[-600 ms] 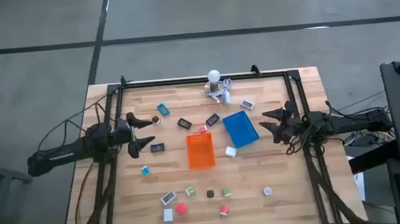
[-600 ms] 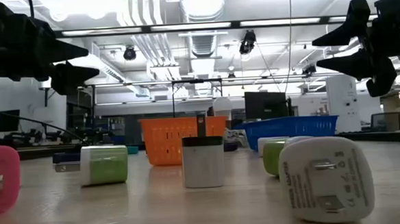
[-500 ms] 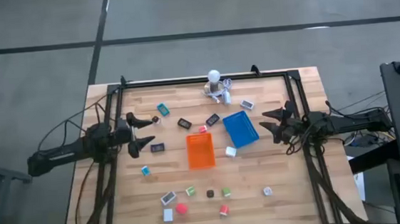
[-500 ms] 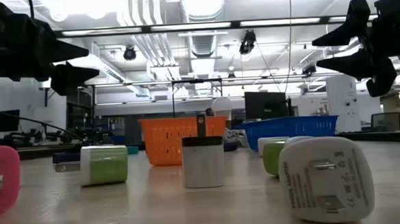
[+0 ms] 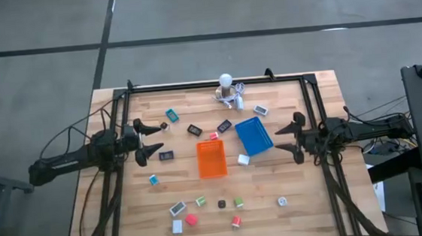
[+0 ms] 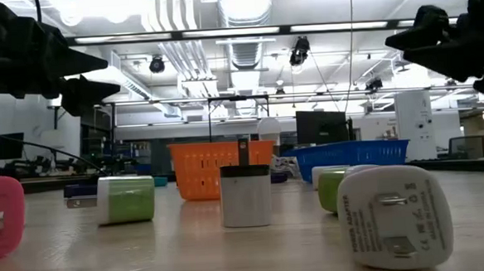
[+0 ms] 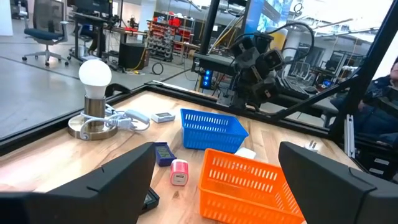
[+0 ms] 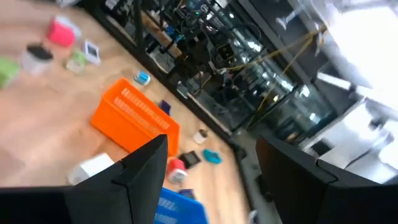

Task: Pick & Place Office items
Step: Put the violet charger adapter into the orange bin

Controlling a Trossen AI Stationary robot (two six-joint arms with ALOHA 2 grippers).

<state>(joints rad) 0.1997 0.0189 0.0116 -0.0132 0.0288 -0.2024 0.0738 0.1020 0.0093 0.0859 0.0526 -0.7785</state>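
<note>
The office items lie scattered on the wooden table: a teal piece (image 5: 171, 115), black pieces (image 5: 194, 130) and a pink one (image 5: 214, 136) toward the far side. Several more lie near the front edge, among them a red one (image 5: 191, 220) and a green one (image 5: 239, 202). In the low view a white block (image 6: 246, 195) and a white plug (image 6: 393, 217) stand close. My left gripper (image 5: 154, 137) hovers open at the table's left, above the wood. My right gripper (image 5: 282, 144) hovers open at the right, beside the blue tray. Neither holds anything.
An orange tray (image 5: 212, 158) and a blue tray (image 5: 254, 136) sit side by side mid-table. A white round-bulbed lamp with cables (image 5: 228, 90) stands at the far edge. A black frame (image 5: 216, 83) rims the table. Bare wood lies between the trays and the front pieces.
My right gripper has rolled about its wrist, so its fingers now stand differently in the high view and show higher and farther right in the low view. It holds nothing throughout. The left arm and all the pieces have kept still.
</note>
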